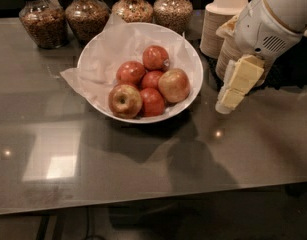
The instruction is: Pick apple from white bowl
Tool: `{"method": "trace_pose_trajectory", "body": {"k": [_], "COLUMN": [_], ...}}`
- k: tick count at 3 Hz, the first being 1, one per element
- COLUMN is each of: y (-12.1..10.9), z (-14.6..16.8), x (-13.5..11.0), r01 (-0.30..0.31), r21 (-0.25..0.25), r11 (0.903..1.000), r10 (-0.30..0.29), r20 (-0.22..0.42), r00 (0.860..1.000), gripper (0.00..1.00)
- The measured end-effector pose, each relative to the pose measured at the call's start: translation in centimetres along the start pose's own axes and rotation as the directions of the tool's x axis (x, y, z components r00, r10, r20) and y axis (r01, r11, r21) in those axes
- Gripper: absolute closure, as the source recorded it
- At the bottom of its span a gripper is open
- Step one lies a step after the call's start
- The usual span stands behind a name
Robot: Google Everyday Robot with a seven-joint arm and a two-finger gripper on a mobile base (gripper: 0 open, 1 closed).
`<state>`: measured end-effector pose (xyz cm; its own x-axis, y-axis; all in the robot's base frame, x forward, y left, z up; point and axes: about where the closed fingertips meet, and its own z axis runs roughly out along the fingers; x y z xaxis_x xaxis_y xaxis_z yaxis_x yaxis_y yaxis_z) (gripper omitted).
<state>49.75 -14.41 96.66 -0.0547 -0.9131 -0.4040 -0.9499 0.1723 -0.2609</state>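
Observation:
The white bowl, lined with crinkled white paper, sits at the back centre of the dark table. It holds several apples. The apple, the largest and palest, golden-yellow with a pink-red blush, lies at the bowl's right side. Smaller deep-red apples lie beside it, and a yellow-centred apple lies at the front left. My gripper, cream-coloured under the white arm, hangs above the table just right of the bowl. It holds nothing and is apart from the apple.
Several glass jars of grains and nuts stand along the back edge. Stacks of small beige bowls stand at the back right, partly behind my arm. The table's front edge runs across the bottom.

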Motion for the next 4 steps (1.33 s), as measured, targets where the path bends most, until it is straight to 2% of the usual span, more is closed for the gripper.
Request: {"method": "trace_pose_trajectory", "body": {"k": [1, 3, 4], "y": [-0.2, 0.1, -0.3], "z": [0.7, 1.6, 1.8], "x": [-1.4, -3.2, -3.4], "r01": [0.019, 0.056, 0.064], "r21": [-0.013, -0.023, -0.023], "r11": [0.9997, 0.9981, 0.9977], "r10": [-0.019, -0.053, -0.057], "r20": [0.040, 0.114, 0.218], "r00": [0.999, 0.992, 0.974], "gripper": [0.08, 0.11, 0.12]}}
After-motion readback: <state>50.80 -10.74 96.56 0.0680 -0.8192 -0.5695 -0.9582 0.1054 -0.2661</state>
